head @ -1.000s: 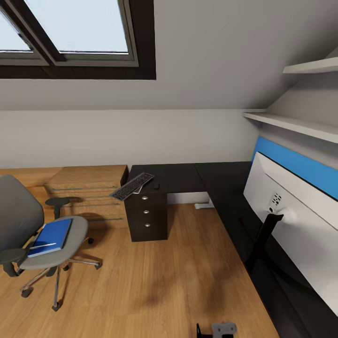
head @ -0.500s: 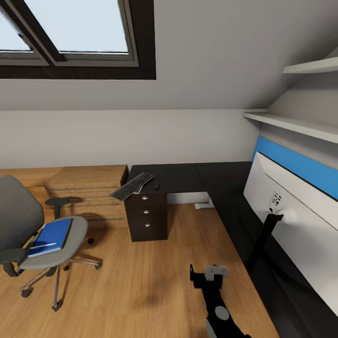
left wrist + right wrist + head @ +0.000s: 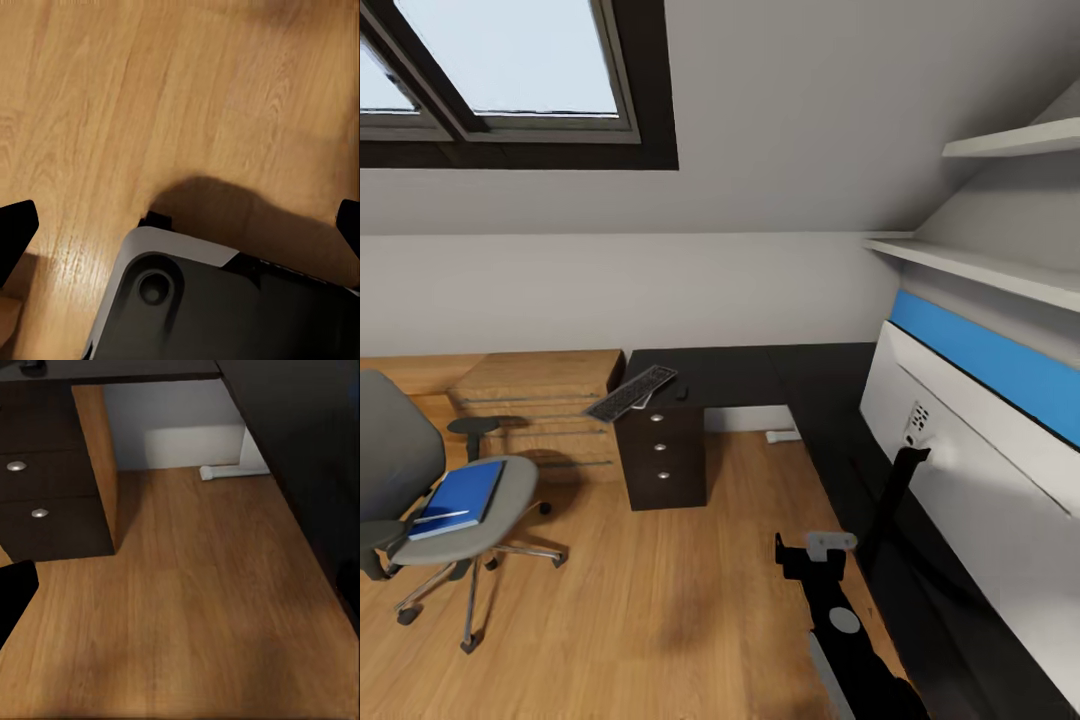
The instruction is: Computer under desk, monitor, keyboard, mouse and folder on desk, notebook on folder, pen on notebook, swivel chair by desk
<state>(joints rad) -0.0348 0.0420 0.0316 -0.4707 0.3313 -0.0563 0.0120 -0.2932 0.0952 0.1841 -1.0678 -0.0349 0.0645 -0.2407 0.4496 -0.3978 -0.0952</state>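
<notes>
The grey swivel chair [image 3: 400,470] stands at the left on the wood floor, apart from the desk. On its seat lies the blue folder [image 3: 460,495] with the white pen [image 3: 442,517] across it. The black L-shaped desk [image 3: 760,372] carries the keyboard [image 3: 630,392], which overhangs its left edge, and the small mouse [image 3: 682,393]. The monitor [image 3: 960,470] stands on the desk's right wing, white back towards me. My right gripper [image 3: 815,558] hovers open over the floor beside the desk. My left gripper [image 3: 180,225] is open above the floor. Notebook and computer are out of view.
A dark drawer unit [image 3: 660,460] sits under the desk's left end, with a light-wood chest [image 3: 540,395] beside it. A white desk foot [image 3: 782,436] rests on the floor. Shelves [image 3: 980,265] and a blue wall panel [image 3: 1000,360] run above the monitor. Wood floor [image 3: 680,580] lies between chair and desk.
My right arm has risen from the bottom edge into the head view, towards the desk. The whole picture has then shifted a little left, so the camera has moved.
</notes>
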